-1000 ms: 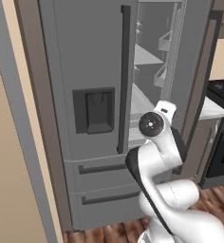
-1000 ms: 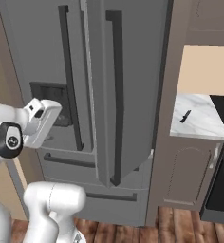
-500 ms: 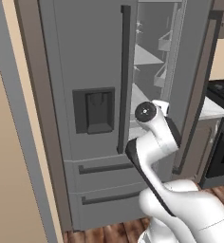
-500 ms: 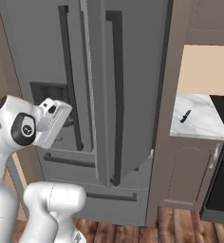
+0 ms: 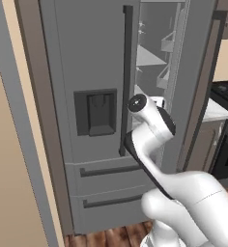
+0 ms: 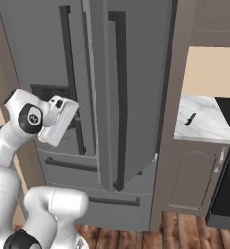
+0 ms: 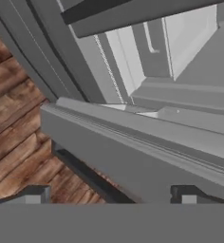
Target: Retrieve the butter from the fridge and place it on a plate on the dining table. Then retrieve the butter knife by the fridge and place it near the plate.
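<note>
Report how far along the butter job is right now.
Done: the fridge's right door stands swung open, with the shelves showing in the left base view. In hand: nothing; the pincer is open and empty, pointed at the gap by the open door. Left: find and take out the butter, set it on the plate, then fetch the small dark item on the counter, possibly the knife.

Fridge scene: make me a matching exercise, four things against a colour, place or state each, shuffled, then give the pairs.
Things:
1. fridge's right door
2. dispenser recess
3. claw
4. floor

Descriptions:
A. open, holding nothing
B. brown wood planks
C. swung open
D. dark, set in the left door

Pairs: 1-C, 2-D, 3-A, 4-B
</note>
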Motion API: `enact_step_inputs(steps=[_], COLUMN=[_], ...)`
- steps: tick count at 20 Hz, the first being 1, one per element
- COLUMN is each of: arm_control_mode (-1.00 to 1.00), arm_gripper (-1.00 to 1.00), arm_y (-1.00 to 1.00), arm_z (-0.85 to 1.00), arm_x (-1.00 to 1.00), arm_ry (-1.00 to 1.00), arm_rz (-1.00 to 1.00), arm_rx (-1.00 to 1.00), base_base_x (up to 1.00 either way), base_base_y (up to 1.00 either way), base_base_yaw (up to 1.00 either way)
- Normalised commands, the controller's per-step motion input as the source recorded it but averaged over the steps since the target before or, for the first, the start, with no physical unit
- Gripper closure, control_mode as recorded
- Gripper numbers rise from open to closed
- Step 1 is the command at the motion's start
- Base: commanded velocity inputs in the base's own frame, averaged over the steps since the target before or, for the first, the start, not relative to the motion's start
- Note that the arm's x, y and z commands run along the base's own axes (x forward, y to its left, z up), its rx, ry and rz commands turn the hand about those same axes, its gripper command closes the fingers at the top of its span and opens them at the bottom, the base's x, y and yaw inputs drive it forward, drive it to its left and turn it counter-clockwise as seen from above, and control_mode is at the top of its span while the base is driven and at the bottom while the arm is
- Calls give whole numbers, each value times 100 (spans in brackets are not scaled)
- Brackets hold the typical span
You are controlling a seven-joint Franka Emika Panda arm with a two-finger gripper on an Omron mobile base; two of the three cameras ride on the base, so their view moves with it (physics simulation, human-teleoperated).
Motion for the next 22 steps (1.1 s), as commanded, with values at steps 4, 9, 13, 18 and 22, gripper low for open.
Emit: enact_step_inputs(steps=[4,9,13,18,22], arm_control_mode=[-100,-100,-100,-100,-100], arm_gripper=[-100,-100,-100,-100,-100], arm_y=[-19,-15,-22,-35,-31], arm_z=[-5,-9,-12,-15,-17], arm_x=[28,35,32,29,29], arm_ry=[15,11,8,6,5], arm_rz=[0,0,1,3,3], arm_rx=[-12,-9,-7,-4,-3], base_base_x=[0,0,0,0,0], base_base_y=[0,0,0,0,0], base_base_yaw=[0,0,0,0,0])
